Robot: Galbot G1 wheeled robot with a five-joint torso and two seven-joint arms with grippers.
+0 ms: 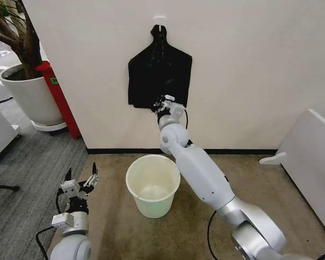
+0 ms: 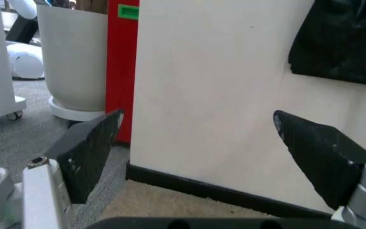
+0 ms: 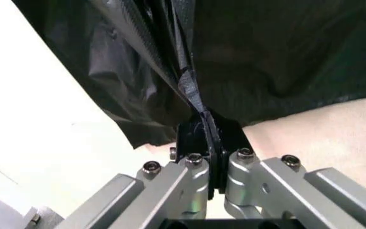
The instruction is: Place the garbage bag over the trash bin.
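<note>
Overhead, the head view shows the garbage bag (image 1: 159,73) hanging flat on the wall (image 1: 249,70) from a hook (image 1: 159,19) at 12 o'clock, with the trash bin (image 1: 153,184) standing upright on the carpet (image 1: 119,227) below it, near the frame's centre. The right gripper (image 1: 162,105) is raised to the bag's lower edge. The right wrist view supplies what the head view cannot: the fingers (image 3: 199,138) are pressed together, pinching a gathered fold of the black plastic (image 3: 189,86), the rest of the bag spreading away above. The bin holds nothing visible; its pale interior shows bare to the bottom, though faint marks there may be staining. The left gripper (image 1: 80,181) hovers low at 8 o'clock, well apart from the bin. The left wrist view shows its fingers (image 2: 87,148) spread wide with nothing between them, plus a red panel (image 2: 122,67) and a white plant pot (image 2: 75,62) beyond.
</note>
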